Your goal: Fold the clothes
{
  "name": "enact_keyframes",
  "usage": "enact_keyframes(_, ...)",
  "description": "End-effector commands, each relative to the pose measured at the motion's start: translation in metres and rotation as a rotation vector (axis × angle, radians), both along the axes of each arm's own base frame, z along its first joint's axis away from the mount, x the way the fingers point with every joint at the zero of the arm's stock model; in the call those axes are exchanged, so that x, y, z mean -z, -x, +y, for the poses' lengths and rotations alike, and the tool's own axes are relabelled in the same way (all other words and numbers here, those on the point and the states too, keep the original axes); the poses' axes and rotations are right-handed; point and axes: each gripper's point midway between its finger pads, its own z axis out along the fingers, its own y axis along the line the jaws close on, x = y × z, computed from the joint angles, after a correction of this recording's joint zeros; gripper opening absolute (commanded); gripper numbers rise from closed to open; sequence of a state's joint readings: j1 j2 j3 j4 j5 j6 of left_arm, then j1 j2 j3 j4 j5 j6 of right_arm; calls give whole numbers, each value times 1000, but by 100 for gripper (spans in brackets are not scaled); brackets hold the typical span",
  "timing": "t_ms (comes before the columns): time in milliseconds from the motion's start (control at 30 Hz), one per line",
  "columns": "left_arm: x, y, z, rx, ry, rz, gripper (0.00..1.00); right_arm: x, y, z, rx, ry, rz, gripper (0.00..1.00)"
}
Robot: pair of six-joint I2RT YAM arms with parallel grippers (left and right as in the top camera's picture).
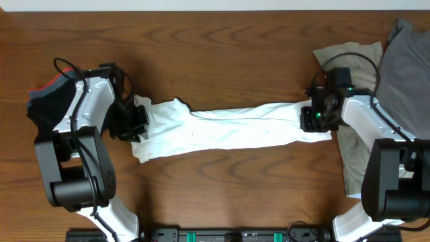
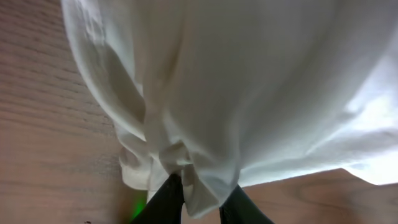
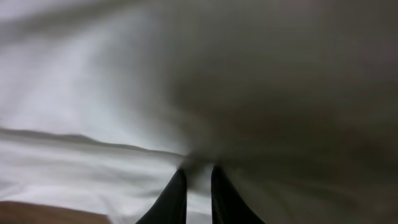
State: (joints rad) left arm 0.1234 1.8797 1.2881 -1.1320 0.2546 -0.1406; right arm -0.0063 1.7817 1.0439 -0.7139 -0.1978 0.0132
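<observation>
A white T-shirt [image 1: 228, 128] lies stretched into a long band across the middle of the wooden table between my two grippers. My left gripper [image 1: 138, 119] is part open at its left end; in the left wrist view the black fingers [image 2: 202, 186] are on either side of a fold of the white cloth [image 2: 249, 87]. My right gripper [image 1: 314, 117] is shut on the right end; in the right wrist view its fingers [image 3: 198, 174] close on white cloth [image 3: 93, 112], the rest in shadow. The shirt's print is hidden.
A beige garment [image 1: 353, 144] and a grey one [image 1: 406, 60] lie at the right edge under my right arm. A dark garment with a red edge [image 1: 48, 97] lies at the left edge. Bare wood table [image 1: 222, 54] lies beyond the shirt.
</observation>
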Motion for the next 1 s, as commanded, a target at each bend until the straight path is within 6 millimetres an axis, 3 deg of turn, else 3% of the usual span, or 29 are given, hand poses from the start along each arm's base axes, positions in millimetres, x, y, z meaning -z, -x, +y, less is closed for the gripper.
enact_keyframes(0,3,5,2,8,-5,15,22,4,3,-20,98,104,7,14)
enact_keyframes(133,-5,-3,3,8,-9,-19,21,4,1,-25,115,132,1,18)
enact_keyframes(300,-32,-23,6,7,-25,-136,22,4,0,-25,115,132,-3,19)
enact_keyframes(333,-38,-28,6,7,-29,-167,25,4,0,-25,115,132,-3,19)
enact_keyframes(433,-51,-47,9,6,-44,-278,54,4,0,-25,115,131,-4,21)
enact_keyframes(500,-54,-61,10,6,-52,-340,55,4,0,-25,115,131,-3,21)
enact_keyframes(667,-44,-82,13,6,-59,-392,58,4,1,-25,115,131,-2,21)
enact_keyframes(967,-2,-84,12,6,-37,-304,57,4,1,-25,115,131,-2,21)
